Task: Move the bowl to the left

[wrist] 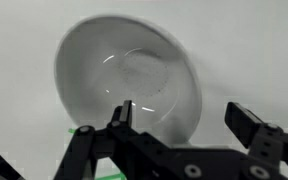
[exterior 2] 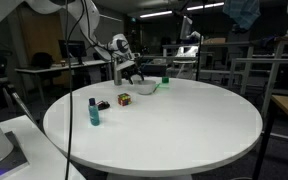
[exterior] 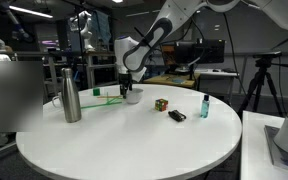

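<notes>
The bowl [wrist: 124, 70] is small, shallow, round and pale grey. It rests on the white table just under my gripper [wrist: 184, 115]. The gripper is open: one fingertip [wrist: 122, 112] hangs over the bowl's inside and the other stands outside its rim over the table. The fingers do not press on the rim. Both exterior views show the bowl [exterior: 133, 97] [exterior 2: 145, 88] at the far side of the round table, with the gripper [exterior: 127, 88] [exterior 2: 131, 79] right above it.
On the round table [exterior: 124, 145], a tall steel bottle [exterior: 71, 97] stands beside the bowl, with a green object [exterior: 109, 96] between them. A multicoloured cube [exterior: 160, 103], a small black object [exterior: 177, 116] and a teal bottle [exterior: 204, 105] lie on the bowl's other side.
</notes>
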Robot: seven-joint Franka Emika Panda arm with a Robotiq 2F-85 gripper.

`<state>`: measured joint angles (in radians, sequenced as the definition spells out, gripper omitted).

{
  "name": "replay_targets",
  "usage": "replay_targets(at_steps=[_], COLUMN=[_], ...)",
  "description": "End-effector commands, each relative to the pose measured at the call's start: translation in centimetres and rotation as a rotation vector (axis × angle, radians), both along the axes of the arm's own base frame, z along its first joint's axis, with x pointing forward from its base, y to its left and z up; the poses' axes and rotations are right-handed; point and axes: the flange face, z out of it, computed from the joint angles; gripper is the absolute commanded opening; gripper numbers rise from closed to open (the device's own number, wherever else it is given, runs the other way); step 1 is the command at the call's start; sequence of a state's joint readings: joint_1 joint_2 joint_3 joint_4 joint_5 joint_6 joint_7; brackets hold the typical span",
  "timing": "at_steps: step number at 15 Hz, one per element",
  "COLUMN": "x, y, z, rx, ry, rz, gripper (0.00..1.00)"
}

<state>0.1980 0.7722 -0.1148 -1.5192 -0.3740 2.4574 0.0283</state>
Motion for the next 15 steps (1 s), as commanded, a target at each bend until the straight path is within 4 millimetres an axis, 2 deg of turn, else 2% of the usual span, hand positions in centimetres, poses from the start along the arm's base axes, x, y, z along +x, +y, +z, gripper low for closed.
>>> replay_targets(at_steps=[1,8,11,15], x=[0.3,0.6,0.4,0.5], y=[0.8,5.1,6.6,6.9], z=[3.6,12.9,15.6,17.6], rx=[-0.048,-0.111,-0.124,-0.134], ry=[-0.087,-0.31,-0.385,-0.477], rz=[-0.006,0.034,0.037,-0.014], gripper=[1.0,1.0,1.0,1.0])
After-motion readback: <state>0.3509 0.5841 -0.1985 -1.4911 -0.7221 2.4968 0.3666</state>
